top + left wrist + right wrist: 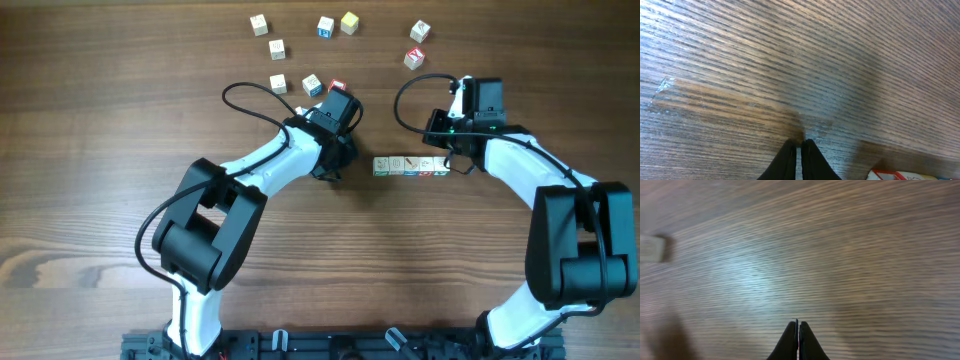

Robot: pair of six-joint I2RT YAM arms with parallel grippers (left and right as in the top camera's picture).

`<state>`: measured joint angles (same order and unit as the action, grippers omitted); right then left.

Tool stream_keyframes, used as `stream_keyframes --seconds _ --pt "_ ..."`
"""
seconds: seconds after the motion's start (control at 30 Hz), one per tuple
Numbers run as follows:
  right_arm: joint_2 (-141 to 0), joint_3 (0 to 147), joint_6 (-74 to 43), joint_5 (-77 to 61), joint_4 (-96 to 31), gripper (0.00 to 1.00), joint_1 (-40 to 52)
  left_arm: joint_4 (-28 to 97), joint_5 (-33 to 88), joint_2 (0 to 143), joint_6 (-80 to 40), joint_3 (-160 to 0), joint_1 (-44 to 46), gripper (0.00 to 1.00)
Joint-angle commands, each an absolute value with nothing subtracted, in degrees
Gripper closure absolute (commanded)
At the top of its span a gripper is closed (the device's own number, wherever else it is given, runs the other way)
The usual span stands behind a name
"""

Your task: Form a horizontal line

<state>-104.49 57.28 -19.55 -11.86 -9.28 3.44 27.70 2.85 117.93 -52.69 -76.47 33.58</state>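
Dark brown wood-grain counter (90, 150) is carrying every item listed; two white-and-black robot arms are reaching in from its near edge.

1. Horizontal line (411, 166) of five tiny pale wooden cubes with coloured printed marks, touching side to side. It is lying flat near the middle of the counter, running left to right between the two end effectors.

2. Left end effector (801, 146), black, two-fingered. Its fingers are pressing together with only a hairline slit between them, pinching nothing. Overhead, it is pointing down just beside the left end of the horizontal line, with a strip of bare wood separating the two. Whether the tips are touching the counter cannot be told.

3. Right end effector (798, 325), black, two-fingered. Its fingers are pressing fully together, holding nothing, over bare wood. Overhead, its wrist is standing at the right end of the horizontal line, and the fingertips are hiding beneath it.

4. Loose pale wooden cubes, nine in all. Six are sitting scattered along the far side, among them a yellow-topped cube (349, 22) and a red-marked cube (414, 58). Three are sitting in a loose group (312, 85) just behind the left wrist. All are lying apart from the horizontal line.

5. Red-edged block corner (890, 175), showing at the bottom of the left wrist view, cut off by the frame.

6. Blurred pale block (652, 247), at the left edge of the right wrist view, too soft to identify.
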Motion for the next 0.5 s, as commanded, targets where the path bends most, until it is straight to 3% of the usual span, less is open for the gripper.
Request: stream_keyframes --seconds 0.0,0.47 --pt "-105.23 58.11 -22.46 -17.1 -8.6 0.96 3.38 29.23 -1.34 119.92 -52.75 -74.94 32.62 0.93" --pt "-106.74 58.08 -25.69 -18.15 -5.65 0.96 7.03 36.36 -4.78 119.92 -53.01 -74.94 24.16 0.96"
